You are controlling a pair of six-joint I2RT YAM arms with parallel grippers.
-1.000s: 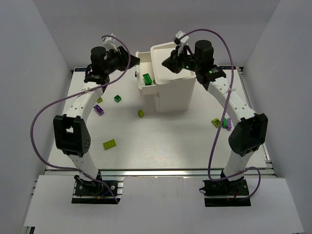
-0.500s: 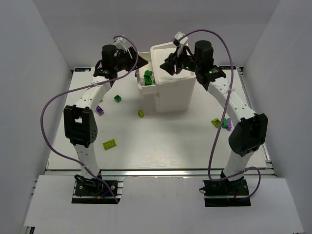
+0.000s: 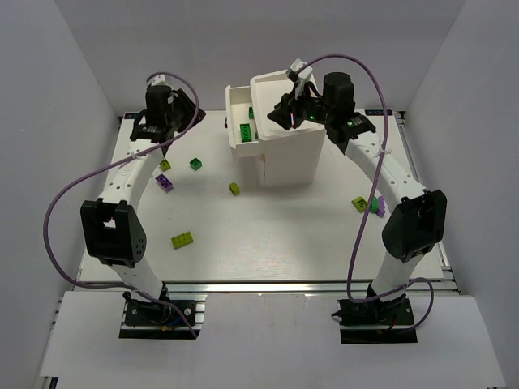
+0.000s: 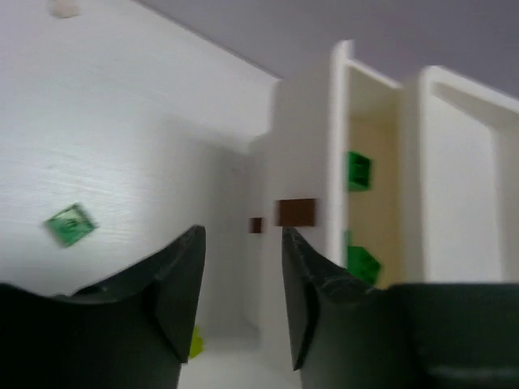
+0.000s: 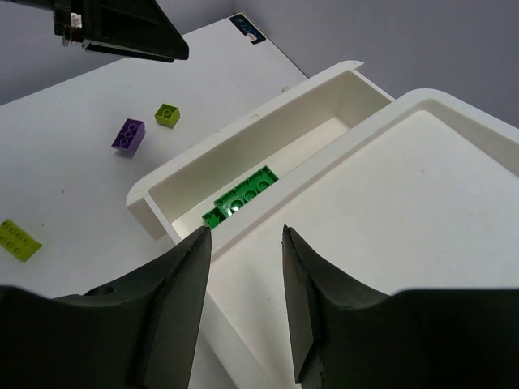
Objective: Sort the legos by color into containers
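We've backed the left gripper (image 4: 242,243) off the drawer (image 5: 188,173), jaws spread and empty. The right gripper's (image 5: 243,243) jaws are spread too. Some of the green legos (image 5: 243,194) are delivered.

Green legos (image 5: 243,194) lie in the pulled-out white drawer (image 5: 243,139); others sit scattered outside.

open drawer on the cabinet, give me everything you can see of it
The drawer is a long, open-topped tray of glossy white plastic with a small brown knob on its front. It sits level, just under the top of the cabinet, pulled partway out toward the left arm's side. At least two green bricks lie inside. Only the cabinet and the bricks appear to touch it.
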